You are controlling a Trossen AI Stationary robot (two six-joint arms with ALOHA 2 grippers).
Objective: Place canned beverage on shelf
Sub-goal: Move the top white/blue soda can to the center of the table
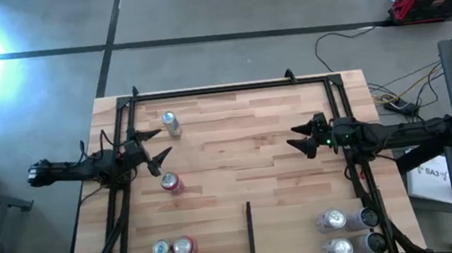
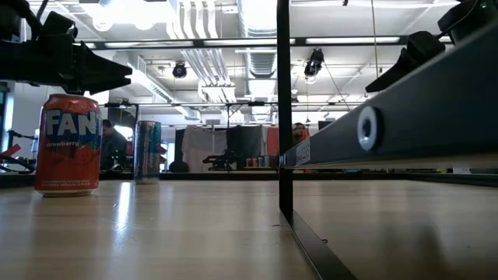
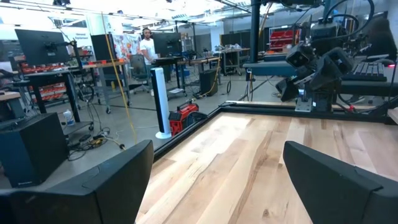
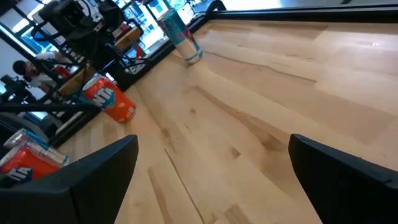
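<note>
Two cans [image 1: 174, 248] (one red) stand left of the divider strip [image 1: 251, 235].

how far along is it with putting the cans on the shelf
Not done yet: a slim silver can and a red Fanta can stand upright on the table. In hand: nothing; the left gripper and right gripper hover open and empty. Left: the silver can, the red Fanta can and two cans near the front left; the cans at the front right are on the shelf.
</note>
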